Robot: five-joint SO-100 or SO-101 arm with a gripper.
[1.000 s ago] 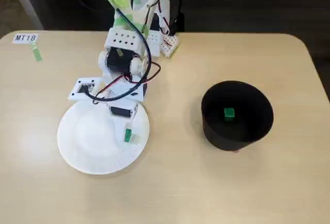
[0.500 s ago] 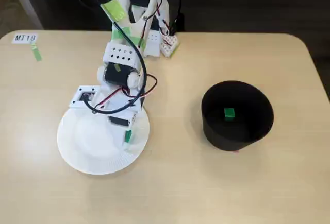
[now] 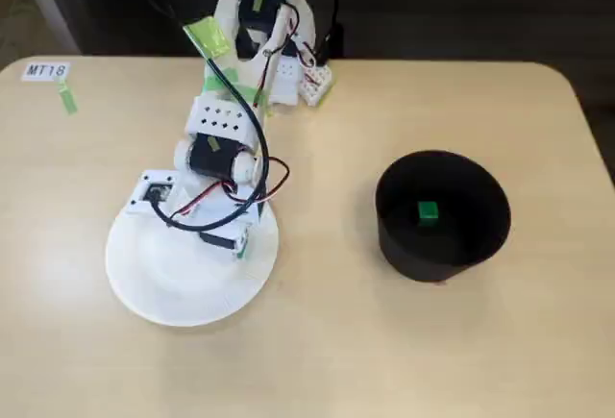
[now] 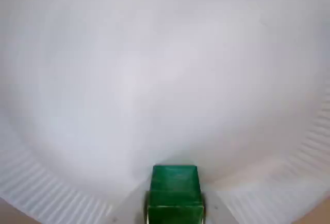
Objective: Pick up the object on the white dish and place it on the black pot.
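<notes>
The green cube (image 4: 175, 192) sits at the bottom of the wrist view, pinched between the two fingers of the gripper (image 3: 240, 244), over the white dish (image 3: 154, 283). Well apart to the right in the fixed view, the black pot (image 3: 408, 255) holds another green cube (image 3: 428, 211).

Fixed view: high above the table (image 3: 317, 341), looking down, arm base at the far edge; covers most of the tabletop. Wrist view: very near, facing down onto the white plate (image 4: 154, 69). Shared: plate (image 3: 154, 283) and its ribbed rim.
</notes>
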